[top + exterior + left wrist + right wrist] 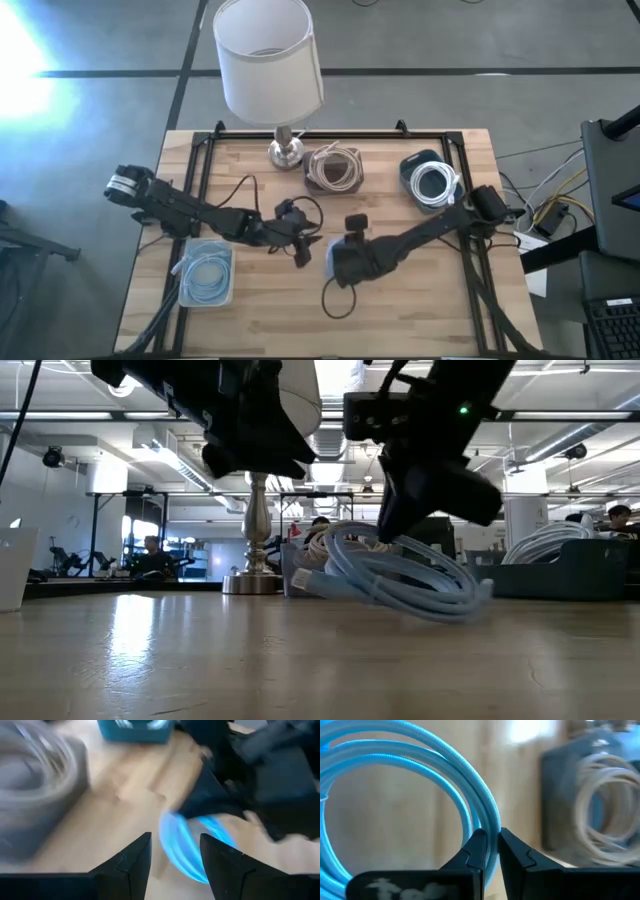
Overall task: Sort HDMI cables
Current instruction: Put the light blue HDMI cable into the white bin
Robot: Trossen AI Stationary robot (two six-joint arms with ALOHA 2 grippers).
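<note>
lt-blue HDMI coil [405, 575] | tilted, mid-table | others binned: blue [207, 275], beige [334, 167], white [434, 183]

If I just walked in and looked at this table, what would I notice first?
Probably the big white lamp standing at the table's far edge. Next, the right gripper near the middle of the table, shut on a light blue cable coil, with the left gripper open right beside it. Around them sit three bins holding sorted coils: light blue near the left arm, beige by the lamp, white on the right.
</note>
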